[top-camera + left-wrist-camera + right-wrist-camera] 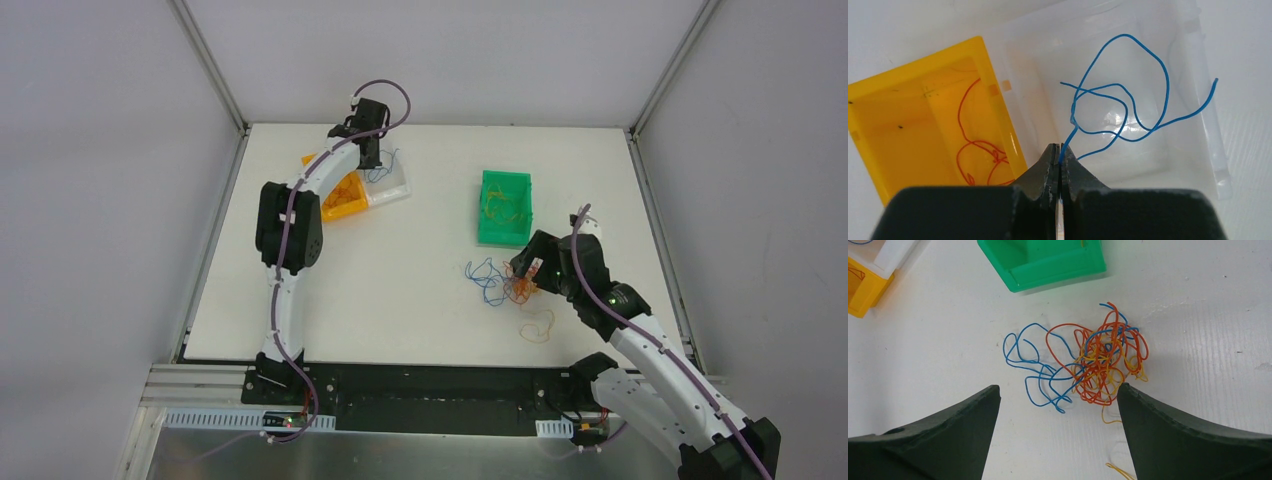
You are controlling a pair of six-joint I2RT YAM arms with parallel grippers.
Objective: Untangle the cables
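A tangle of blue, orange-red and yellow cables [1093, 362] lies on the white table just below the green bin; it also shows in the top view [505, 282]. My right gripper [1058, 395] hangs open above its near edge, holding nothing. My left gripper [1060, 150] is shut on one end of a blue cable [1128, 95], which loops over the clear bin [1198, 75]. In the top view the left gripper [372, 160] is at the far left over that bin. An orange-red cable [979, 150] lies in the yellow bin [878, 140].
The green bin [505, 208] holds a few yellow strands. The yellow bin [343, 196] and clear bin [395, 186] stand side by side at the far left. A loose yellow cable [538, 326] lies near the right arm.
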